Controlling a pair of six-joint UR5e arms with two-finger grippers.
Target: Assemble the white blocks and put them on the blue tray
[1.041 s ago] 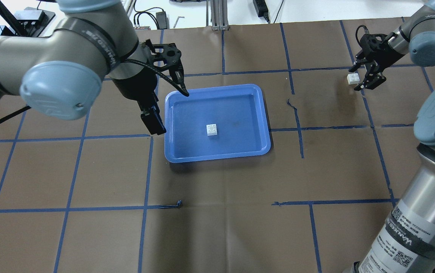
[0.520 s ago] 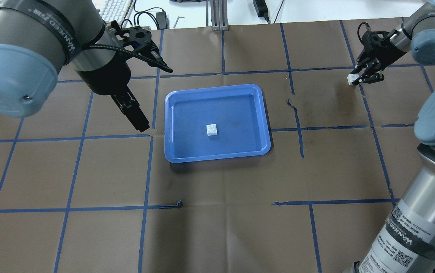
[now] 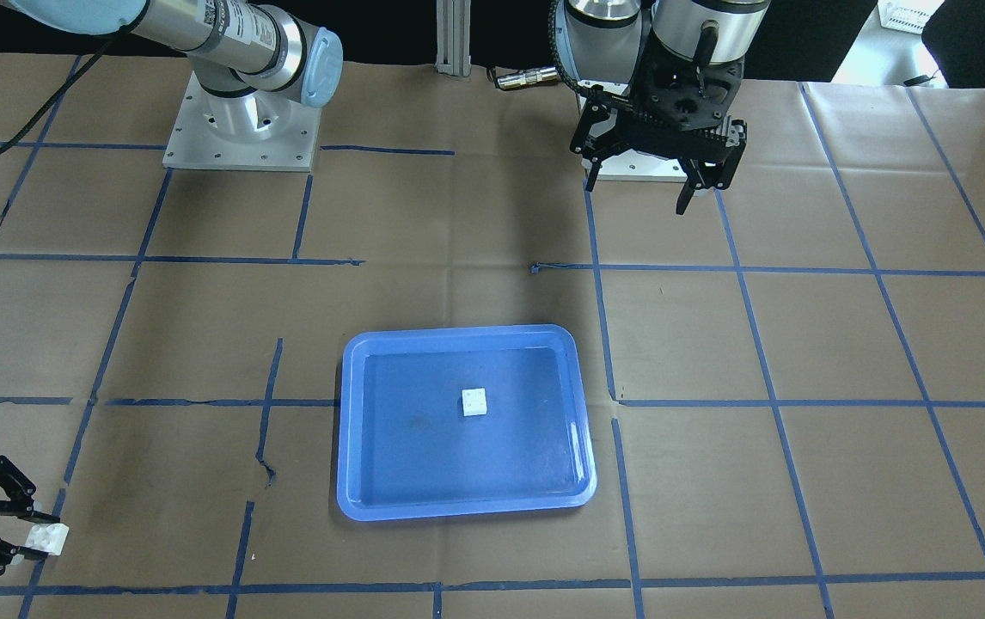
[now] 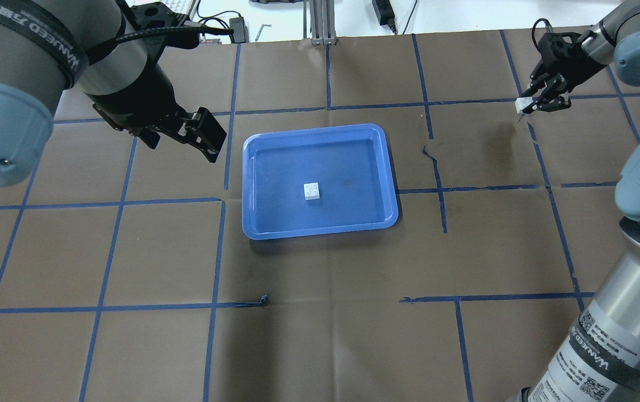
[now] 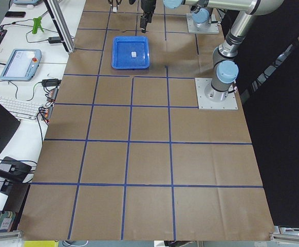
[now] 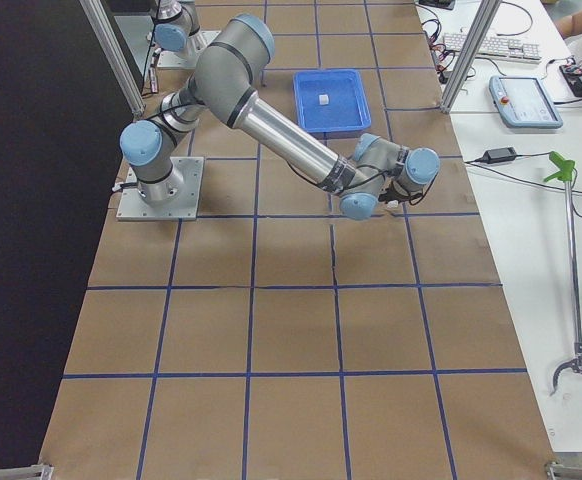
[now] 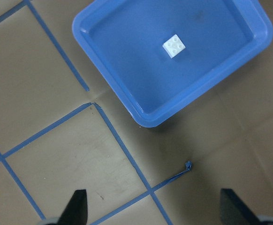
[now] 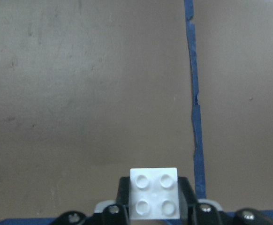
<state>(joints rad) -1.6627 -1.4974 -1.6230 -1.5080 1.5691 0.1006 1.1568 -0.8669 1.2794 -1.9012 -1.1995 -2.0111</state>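
Right gripper is pinching a white block above the table, well apart from the tray.
Its studs are facing the wrist camera. A second block is sitting studs-up mid-tray; it is square, its edges lying roughly parallel with the tray's sides. Left gripper is hanging wide open and empty, off the tray's left side.

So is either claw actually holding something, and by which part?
Yes. The right gripper pinches one white block by two opposite sides, studs left uncovered, well away from the blue tray. The left gripper is open and empty.
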